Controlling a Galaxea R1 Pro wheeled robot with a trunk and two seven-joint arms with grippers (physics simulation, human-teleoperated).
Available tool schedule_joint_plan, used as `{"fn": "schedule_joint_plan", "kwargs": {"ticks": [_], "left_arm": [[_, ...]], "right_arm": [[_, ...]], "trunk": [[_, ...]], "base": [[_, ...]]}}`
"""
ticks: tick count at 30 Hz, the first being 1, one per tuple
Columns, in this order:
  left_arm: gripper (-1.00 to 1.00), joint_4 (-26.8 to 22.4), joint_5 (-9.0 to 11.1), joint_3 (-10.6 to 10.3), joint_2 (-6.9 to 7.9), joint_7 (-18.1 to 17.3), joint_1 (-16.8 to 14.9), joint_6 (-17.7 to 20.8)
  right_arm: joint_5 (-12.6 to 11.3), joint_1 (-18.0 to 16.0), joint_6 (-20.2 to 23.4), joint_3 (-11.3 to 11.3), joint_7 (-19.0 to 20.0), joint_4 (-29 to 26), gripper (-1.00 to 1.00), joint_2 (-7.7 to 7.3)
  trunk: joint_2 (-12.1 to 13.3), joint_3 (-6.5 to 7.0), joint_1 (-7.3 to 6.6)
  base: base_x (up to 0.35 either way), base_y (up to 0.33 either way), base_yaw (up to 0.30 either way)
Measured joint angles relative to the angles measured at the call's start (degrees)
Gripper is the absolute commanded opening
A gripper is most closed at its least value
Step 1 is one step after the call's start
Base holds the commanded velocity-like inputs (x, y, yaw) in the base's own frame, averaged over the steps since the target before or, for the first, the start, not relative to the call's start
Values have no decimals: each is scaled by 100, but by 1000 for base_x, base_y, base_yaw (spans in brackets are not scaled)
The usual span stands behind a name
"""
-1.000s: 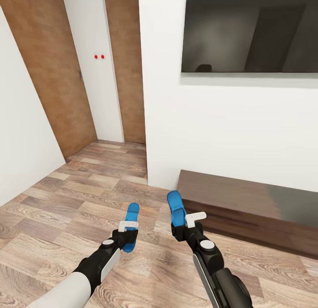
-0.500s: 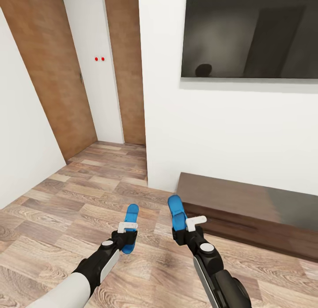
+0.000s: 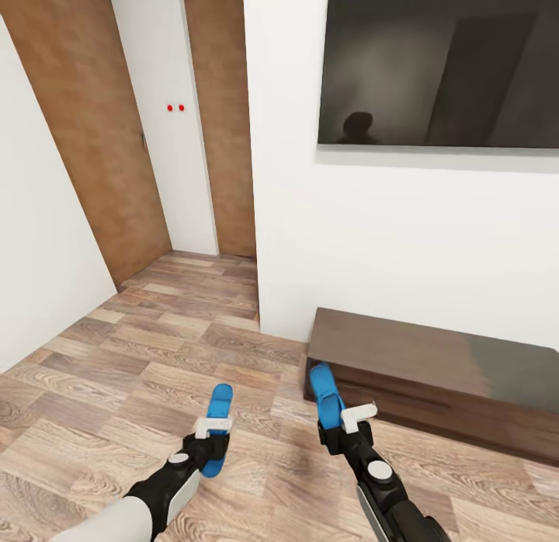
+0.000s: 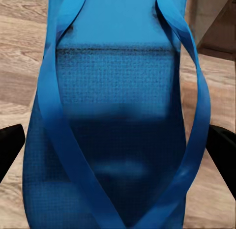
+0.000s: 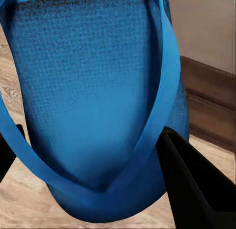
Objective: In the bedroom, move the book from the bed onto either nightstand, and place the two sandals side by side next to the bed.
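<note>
Each of my grippers carries one bright blue sandal above the wood-plank floor. My left gripper [image 3: 210, 449] is shut on the left sandal [image 3: 218, 408], whose sole and straps [image 4: 113, 121] lie between the black fingers [image 4: 11, 150]. My right gripper [image 3: 339, 437] is shut on the right sandal [image 3: 324, 393], seen close up [image 5: 93, 101] beside a black finger [image 5: 191, 185]. The book, the bed and the nightstand are out of view.
A long low dark-brown bench [image 3: 435, 371] stands against the white wall right of my right arm, under a large black wall screen [image 3: 439, 60]. Tan wooden doors [image 3: 101, 138] line a short passage at the left. Plank floor [image 3: 116, 371] lies open ahead and left.
The whole view has shifted: bench and wall sit slightly lower. Both arms with their sandals show lower in the picture. A dark reflection in the screen has grown.
</note>
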Motion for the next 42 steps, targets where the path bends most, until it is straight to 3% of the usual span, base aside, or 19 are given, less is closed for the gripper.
{"fn": "schedule_joint_plan", "kwargs": {"ticks": [13,22,31,42], "left_arm": [[-100,337,50,51,25,-14,21,-168],[-100,363,43,62,49,-16,46,-438],[-100,367,36,58,153,-12,58,-487],[-100,367,25,45,152,-9,67,-478]], "right_arm": [[-7,318,-118,-403,55,161,-100,-22],[-3,373,-230,-439,78,312,-100,-22],[7,383,-674,-445,86,887,-100,-24],[0,384,-813,-461,70,989,-100,-21]], "trunk": [[521,234,-286],[882,396,-484],[1243,558,-681],[1685,755,-923]], "base": [[0,0,0],[0,0,0],[0,0,0],[0,0,0]]}}
